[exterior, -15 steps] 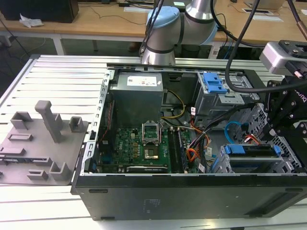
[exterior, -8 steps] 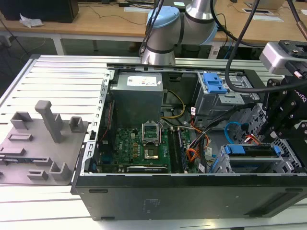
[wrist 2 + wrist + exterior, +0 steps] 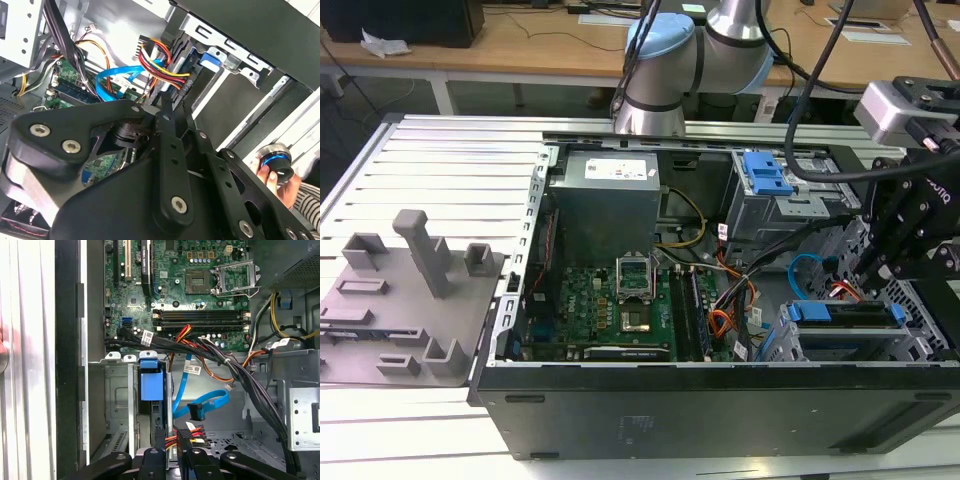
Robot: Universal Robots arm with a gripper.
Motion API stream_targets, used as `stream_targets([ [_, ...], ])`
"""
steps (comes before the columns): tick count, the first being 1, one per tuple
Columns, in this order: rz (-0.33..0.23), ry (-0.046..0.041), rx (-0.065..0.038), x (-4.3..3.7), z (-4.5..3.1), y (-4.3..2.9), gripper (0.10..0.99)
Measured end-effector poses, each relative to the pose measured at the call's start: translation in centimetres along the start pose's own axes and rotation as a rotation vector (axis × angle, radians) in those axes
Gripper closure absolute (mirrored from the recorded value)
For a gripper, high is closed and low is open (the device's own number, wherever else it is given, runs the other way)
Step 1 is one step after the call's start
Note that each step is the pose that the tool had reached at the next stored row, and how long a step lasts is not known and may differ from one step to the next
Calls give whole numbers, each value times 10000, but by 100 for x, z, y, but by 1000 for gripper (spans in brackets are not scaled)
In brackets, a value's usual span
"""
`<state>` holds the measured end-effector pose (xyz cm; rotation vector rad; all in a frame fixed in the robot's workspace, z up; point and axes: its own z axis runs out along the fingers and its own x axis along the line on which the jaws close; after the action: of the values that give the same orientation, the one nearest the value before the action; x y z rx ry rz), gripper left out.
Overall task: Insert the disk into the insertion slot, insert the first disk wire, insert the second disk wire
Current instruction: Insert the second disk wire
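The disk [image 3: 847, 312] sits in its blue carrier [image 3: 151, 382] inside the insertion slot [image 3: 916, 346], a light-grey cage at the case's front corner on the exterior view's right. My gripper [image 3: 876, 274] hangs just above the disk's rear end. In the second wrist view its black fingers [image 3: 166, 131] stand slightly open, just short of the black plug of the red, yellow and black disk wire [image 3: 161, 64] at the disk's back edge. That plug [image 3: 191, 433] lies just ahead of the gripper [image 3: 171, 454]. A blue disk wire [image 3: 199, 409] with a black plug hangs loose beside it.
Thick black cable bundles [image 3: 235, 371] cross between the motherboard [image 3: 610, 300] and the cage. A larger bay with a blue latch [image 3: 765, 175] stands behind. A grey fixture plate [image 3: 405, 300] lies at the exterior view's left. A person's hand with a knob [image 3: 276, 165] is beyond the case.
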<state>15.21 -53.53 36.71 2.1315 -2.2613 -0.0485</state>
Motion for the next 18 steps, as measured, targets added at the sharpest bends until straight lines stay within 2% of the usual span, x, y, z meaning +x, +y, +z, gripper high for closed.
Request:
stream_targets([
  [13, 0, 0, 0, -109, 0, 7, 847],
  [16, -3, 1, 0, -119, 1, 29, 847],
  [18, -30, 1, 0, -162, 2, 35, 847],
])
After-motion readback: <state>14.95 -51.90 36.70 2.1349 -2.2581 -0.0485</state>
